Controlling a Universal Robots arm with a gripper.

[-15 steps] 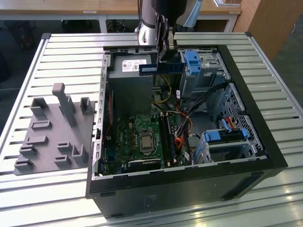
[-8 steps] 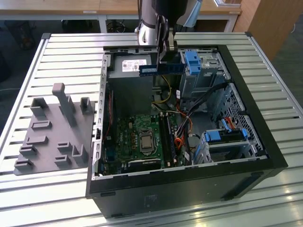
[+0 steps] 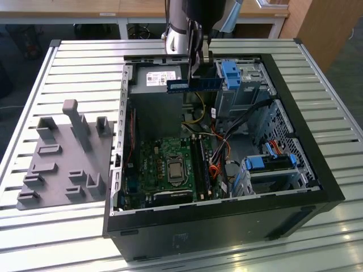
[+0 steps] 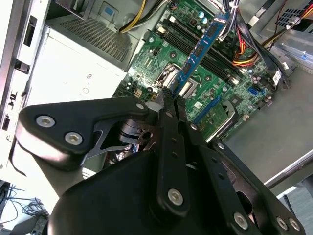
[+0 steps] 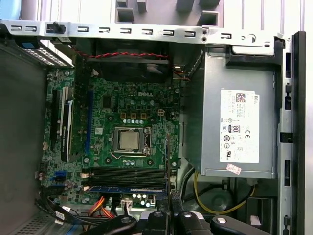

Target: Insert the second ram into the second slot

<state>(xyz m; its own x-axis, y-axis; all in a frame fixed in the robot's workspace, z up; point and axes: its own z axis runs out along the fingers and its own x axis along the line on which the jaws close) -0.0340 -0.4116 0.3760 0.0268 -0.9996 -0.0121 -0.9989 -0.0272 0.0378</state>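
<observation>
My gripper point(image 3: 195, 72) is shut on the second ram point(image 3: 194, 85), a long blue circuit stick. I hold it level above the back of the open computer case point(image 3: 227, 226), over the power supply's edge. In the second wrist view the fingers point(image 4: 168, 115) pinch the middle of the second ram point(image 4: 200, 51), which reaches out over the motherboard point(image 4: 161, 58). In the first wrist view the second ram point(image 5: 167, 161) shows edge-on above the dark memory slots point(image 5: 124, 175). Another blue stick point(image 5: 127, 188) sits in the slot nearest the board's edge. The memory slots point(image 3: 199, 164) lie well below the gripper.
A silver power supply point(image 5: 239, 125) fills the case corner beside the board. The processor socket point(image 3: 174, 168) is next to the slots. Orange and red cables point(image 3: 218, 164) and blue-clipped drive bays point(image 3: 232, 71) crowd the exterior view's right. A grey fixture plate point(image 3: 62, 153) lies outside the case.
</observation>
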